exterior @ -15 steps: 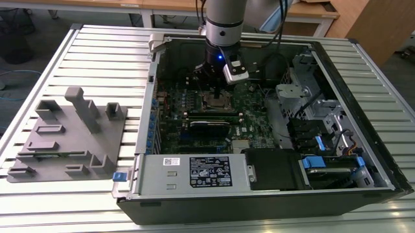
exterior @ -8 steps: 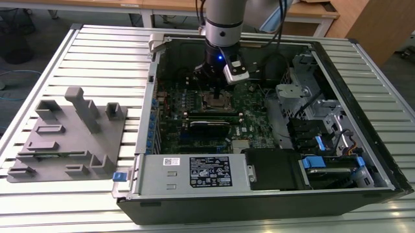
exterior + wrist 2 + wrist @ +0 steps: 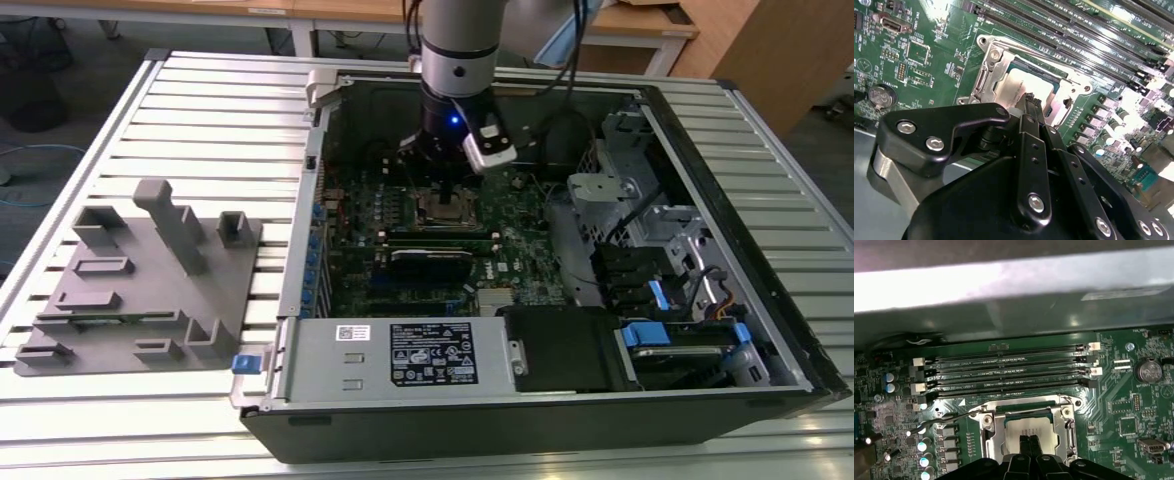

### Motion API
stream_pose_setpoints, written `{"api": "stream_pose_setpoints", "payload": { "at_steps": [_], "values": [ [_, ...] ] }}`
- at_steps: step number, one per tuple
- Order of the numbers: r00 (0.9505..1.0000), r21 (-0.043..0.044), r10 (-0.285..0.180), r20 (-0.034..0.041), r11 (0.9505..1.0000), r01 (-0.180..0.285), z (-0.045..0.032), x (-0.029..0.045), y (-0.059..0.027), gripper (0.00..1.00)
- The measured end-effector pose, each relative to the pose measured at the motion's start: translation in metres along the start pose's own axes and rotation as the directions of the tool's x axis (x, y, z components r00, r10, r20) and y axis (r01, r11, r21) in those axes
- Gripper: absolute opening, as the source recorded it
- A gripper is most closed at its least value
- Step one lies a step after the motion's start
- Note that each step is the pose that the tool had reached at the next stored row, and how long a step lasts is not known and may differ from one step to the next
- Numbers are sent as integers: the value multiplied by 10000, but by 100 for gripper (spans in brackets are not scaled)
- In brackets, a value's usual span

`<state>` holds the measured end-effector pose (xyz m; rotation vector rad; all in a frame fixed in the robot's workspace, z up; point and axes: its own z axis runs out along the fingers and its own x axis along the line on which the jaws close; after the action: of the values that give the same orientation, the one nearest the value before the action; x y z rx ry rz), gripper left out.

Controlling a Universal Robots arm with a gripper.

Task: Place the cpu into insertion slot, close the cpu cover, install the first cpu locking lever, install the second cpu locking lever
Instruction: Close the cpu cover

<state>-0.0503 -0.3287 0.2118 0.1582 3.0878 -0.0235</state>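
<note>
The dull silver-grey square cpu (image 3: pixel 1016 431) lies flat in the dark, silver-rimmed insertion slot (image 3: pixel 445 212), framed by the thin, shiny, windowed cpu cover (image 3: pixel 1070 426). The black jointed tool (image 3: pixel 1029 439) stands over the slot, narrow, fingers pressed together, tips at the cpu's top. The first wrist view shows long black memory slots (image 3: pixel 1009 367) beside the slot; the exterior view shows the ribbed metal bench (image 3: pixel 200 100) around the open black computer case (image 3: pixel 534 425)

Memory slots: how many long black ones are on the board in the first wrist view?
4. They lie parallel between the case wall and the socket: one slot by the wall, two middle slots, one slot by the socket. None looks hidden.
</note>
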Motion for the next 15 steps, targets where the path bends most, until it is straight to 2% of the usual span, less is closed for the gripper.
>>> {"api": "stream_pose_setpoints", "payload": {
  "at_steps": [5,15],
  "values": [
    [9992,-19,-410,5,9992,410,5,2,0,11],
    [9990,-22,-444,2,9990,444,5,3,0,11]
  ]
}}
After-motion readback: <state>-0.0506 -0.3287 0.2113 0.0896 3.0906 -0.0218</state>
